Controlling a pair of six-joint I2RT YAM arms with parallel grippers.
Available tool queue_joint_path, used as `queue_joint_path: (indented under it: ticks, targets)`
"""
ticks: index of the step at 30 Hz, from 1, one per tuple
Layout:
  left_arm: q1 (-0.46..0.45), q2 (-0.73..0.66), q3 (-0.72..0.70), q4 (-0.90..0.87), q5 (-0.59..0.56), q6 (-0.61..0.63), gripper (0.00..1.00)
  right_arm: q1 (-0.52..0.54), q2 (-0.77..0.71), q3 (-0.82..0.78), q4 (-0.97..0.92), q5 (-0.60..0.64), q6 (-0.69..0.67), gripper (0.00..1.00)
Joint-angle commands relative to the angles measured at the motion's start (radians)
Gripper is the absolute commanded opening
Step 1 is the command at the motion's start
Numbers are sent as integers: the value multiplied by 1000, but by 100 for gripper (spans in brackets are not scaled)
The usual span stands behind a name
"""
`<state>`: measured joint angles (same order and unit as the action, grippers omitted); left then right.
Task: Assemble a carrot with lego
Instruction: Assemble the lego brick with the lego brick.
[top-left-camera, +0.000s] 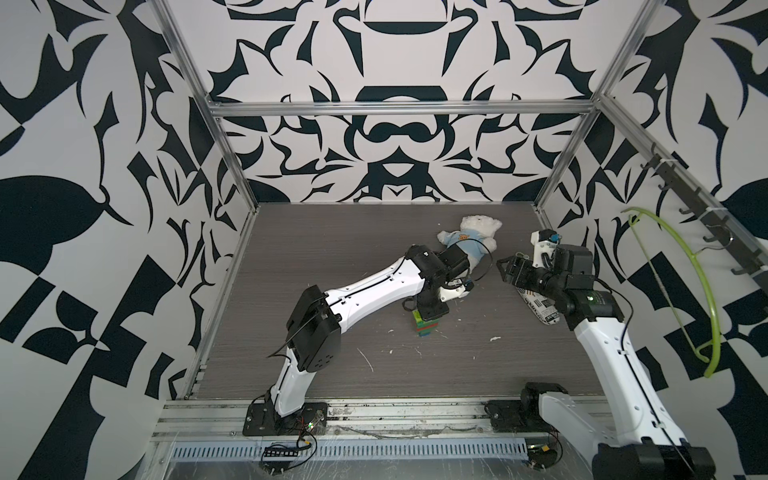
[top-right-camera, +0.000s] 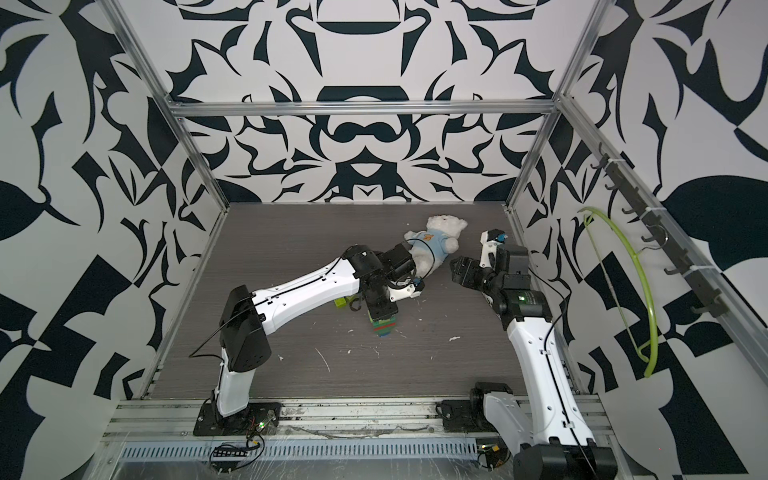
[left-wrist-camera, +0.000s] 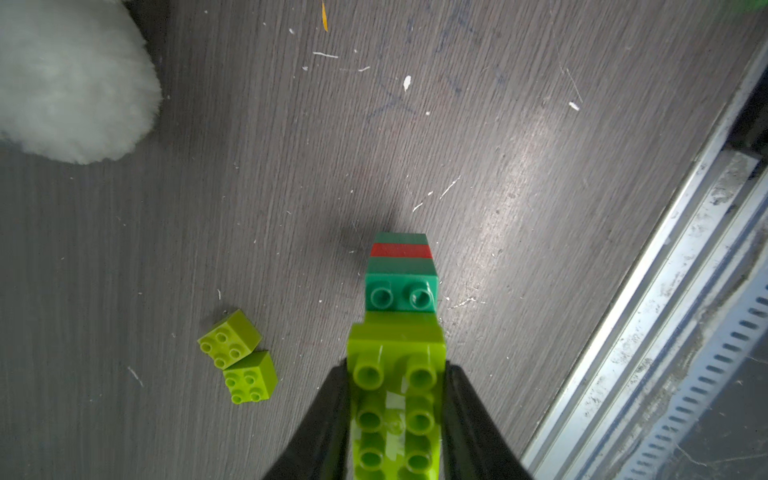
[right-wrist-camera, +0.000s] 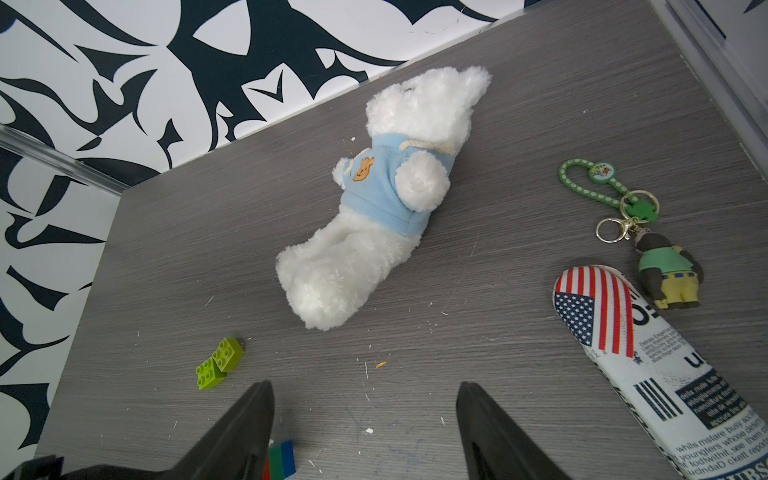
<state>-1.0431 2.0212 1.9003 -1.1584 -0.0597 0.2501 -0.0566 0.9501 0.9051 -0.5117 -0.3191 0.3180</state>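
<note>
Toward table (top-left-camera: 324, 266) centre, clamping oblong lime brick (left-wrist-camera: 395, 419) between narrow jaws of left gripper (left-wrist-camera: 395, 368), seating it atop carrot (top-left-camera: 428, 326), standing upright on blue tip (right-wrist-camera: 286, 457). Holding right gripper (right-wrist-camera: 365, 386) off near teddy bear (right-wrist-camera: 374, 232), jaws wide, empty. Probably next: releasing, then fetching two loose lime squares (left-wrist-camera: 249, 376) lying nearby; needing careful stud alignment.

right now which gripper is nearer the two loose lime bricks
Left. The left gripper, shut on the oblong lime brick, is close beside the loose lime bricks; the right gripper hangs open farther off to their right.
</note>
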Motion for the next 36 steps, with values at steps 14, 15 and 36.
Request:
queue_joint_path:
  ticks: [14, 15, 36]
  targets:
    - [-5, 65, 92, -68, -17, 3, 0, 3, -4, 1, 27, -12, -12, 74]
    - [-5, 68, 93, -74, -14, 6, 0, 4, -4, 0, 27, -12, -13, 74]
    - [-20, 85, 82, -76, -29, -14, 0, 4, -4, -2, 27, -15, -13, 74]
